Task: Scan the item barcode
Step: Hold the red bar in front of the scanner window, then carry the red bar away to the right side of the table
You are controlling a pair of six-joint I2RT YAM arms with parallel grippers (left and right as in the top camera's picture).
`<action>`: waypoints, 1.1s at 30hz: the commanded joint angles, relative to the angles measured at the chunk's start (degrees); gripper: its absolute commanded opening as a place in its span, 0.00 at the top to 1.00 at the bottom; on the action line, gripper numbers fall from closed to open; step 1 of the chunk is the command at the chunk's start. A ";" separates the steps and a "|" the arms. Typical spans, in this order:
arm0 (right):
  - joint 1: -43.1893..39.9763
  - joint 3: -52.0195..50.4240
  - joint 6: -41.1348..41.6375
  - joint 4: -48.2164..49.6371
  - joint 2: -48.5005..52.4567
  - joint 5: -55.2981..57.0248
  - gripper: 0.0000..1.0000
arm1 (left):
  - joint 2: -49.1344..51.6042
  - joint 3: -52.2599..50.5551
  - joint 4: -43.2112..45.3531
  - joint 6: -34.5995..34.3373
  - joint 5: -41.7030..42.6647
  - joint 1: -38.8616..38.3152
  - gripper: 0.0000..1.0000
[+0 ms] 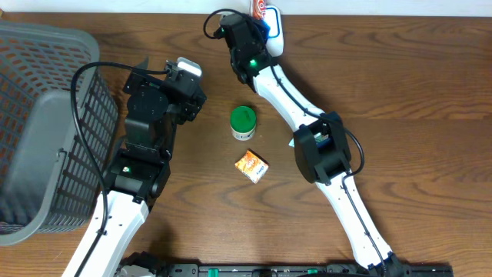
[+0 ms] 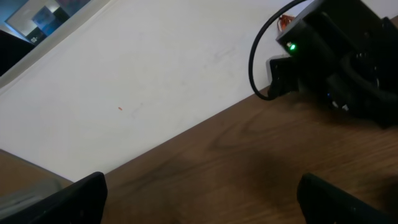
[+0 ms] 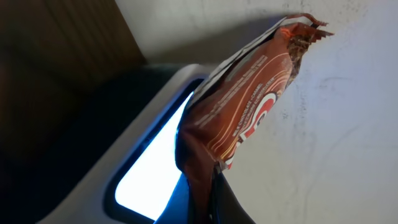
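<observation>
Risk assessment for the scan step. The right gripper [image 1: 256,25] is clamped shut on one end of the orange-brown crinkled foil snack packet [image 3: 242,118]. The packet is held at the far edge of the wooden table [image 1: 400,85], just beside the lit blue-white window of the pale grey barcode scanner [image 3: 146,177]. The left gripper [image 2: 205,208] stands with its jaws wide apart, holding nothing, well apart from the scanner.

Fault 1, no read. No barcode is visible on the packet face shown in the right wrist view, and which face carries it cannot be told. If the code faces away from the window, or lies under a finger, the scanner is likely to register nothing.

Fault 2, distorted read. The wrapper is creased and glossy. Folds or glare across the code would probably break the read.

Fault 3, loss of grip. The packet is pinched by one narrow end only, and the film looks slippery. A quick wrist turn could let it slide out and drop onto the scanner or behind it.

Fault 4, contact. The packet and finger sit very near the scanner housing and the white wall [image 2: 155,81]. A careless approach could strike either.

Fault 5, obstruction. The round green-lidded tub [image 1: 244,121] and the small orange carton [image 1: 252,166] lie near the right arm, and a wide return sweep could knock them
</observation>
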 commanded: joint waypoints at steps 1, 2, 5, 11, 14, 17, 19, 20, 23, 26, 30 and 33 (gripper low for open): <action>-1.29 0.90 -3.87 1.25 1.66 1.16 0.99 | 0.13 0.52 -0.09 -0.57 1.88 0.28 0.02; -1.27 0.90 -4.37 1.31 2.19 1.55 0.99 | 0.13 0.52 -0.17 -0.59 2.40 0.26 0.02; -1.27 0.90 -4.76 1.29 2.43 1.90 0.99 | 0.13 0.52 -0.59 -0.57 3.76 0.26 0.02; -0.57 0.90 -5.73 -0.68 2.36 3.15 0.99 | 0.13 0.52 -0.70 -0.55 3.78 0.26 0.02; -0.59 0.90 -5.51 -5.90 1.73 3.21 0.99 | 0.13 0.52 -0.68 -0.52 3.76 0.28 0.02; -0.50 0.90 -2.69 -9.42 -0.48 3.65 0.99 | 0.13 0.52 -0.66 -0.52 3.76 0.28 0.02; -0.31 0.90 -0.79 -11.85 -3.52 3.58 0.99 | 0.13 0.52 -0.42 -0.50 3.76 0.28 0.02; -0.22 0.90 -0.37 -12.79 -4.98 3.61 0.99 | 0.13 0.52 -0.26 -0.50 3.76 0.28 0.02; -0.09 0.90 2.43 -16.76 -10.97 3.63 0.99 | 0.13 0.52 0.31 -0.50 3.76 0.28 0.02; -0.28 0.90 6.27 -27.32 -20.83 3.63 0.99 | 0.13 0.52 1.14 -0.50 3.76 0.28 0.02; -3.04 0.90 13.64 -40.94 -30.38 4.42 0.99 | 0.13 0.52 3.56 -0.52 3.78 0.26 0.02; -10.32 0.90 28.39 -54.55 -36.81 5.44 0.99 | 0.02 0.52 8.28 -0.55 5.16 0.22 0.02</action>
